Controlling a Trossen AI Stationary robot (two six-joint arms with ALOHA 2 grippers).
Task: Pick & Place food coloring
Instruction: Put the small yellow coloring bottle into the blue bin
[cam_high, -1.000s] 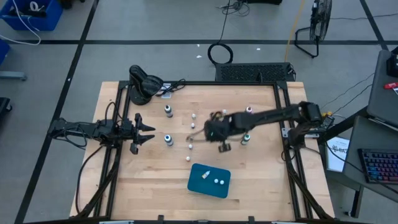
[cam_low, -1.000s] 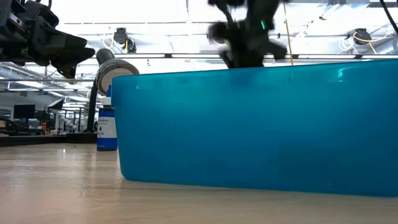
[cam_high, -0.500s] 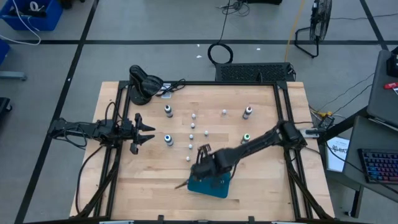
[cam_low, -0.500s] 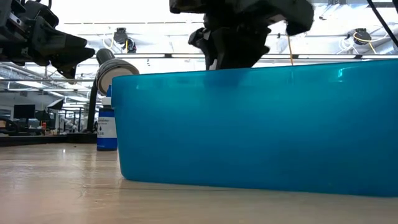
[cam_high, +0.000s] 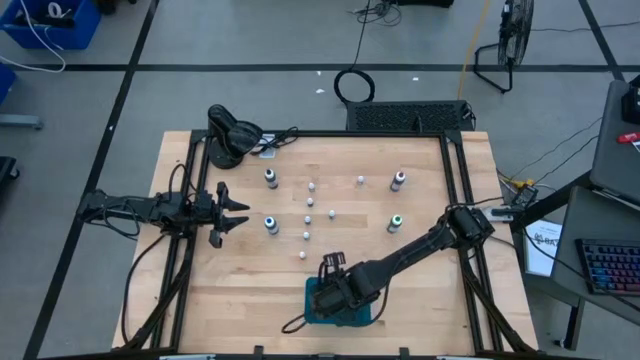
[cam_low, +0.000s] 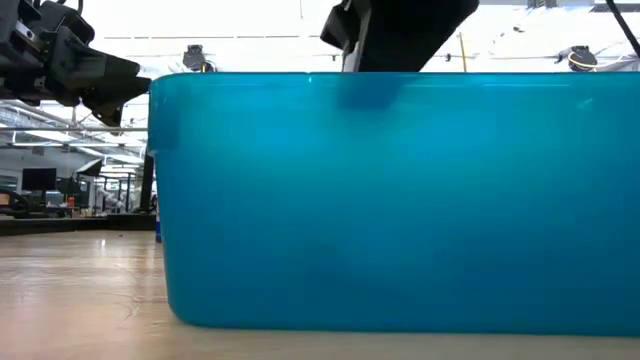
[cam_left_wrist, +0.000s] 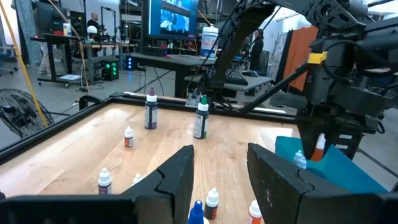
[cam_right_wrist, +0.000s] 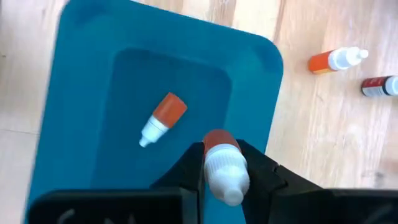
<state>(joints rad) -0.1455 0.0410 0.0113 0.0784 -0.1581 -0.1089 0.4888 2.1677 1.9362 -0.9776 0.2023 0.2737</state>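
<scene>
The right gripper (cam_right_wrist: 225, 163) is pinching a small orange-bodied, white-capped plastic dropper bottle (cam_right_wrist: 222, 163) above a smooth, round-cornered teal plastic tray (cam_right_wrist: 81, 93). A matching bottle (cam_right_wrist: 163, 118) is lying inside, just beside its fingers.

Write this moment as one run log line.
right tool: shut on dropper bottle, over teal tray | left tool: idle at table's left edge

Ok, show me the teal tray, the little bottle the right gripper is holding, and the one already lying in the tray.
teal tray (cam_right_wrist: 81, 93), right wrist view, round corners.
held bottle (cam_right_wrist: 225, 169), right wrist view, white cap.
lying bottle (cam_right_wrist: 168, 109), right wrist view, orange body.
</scene>
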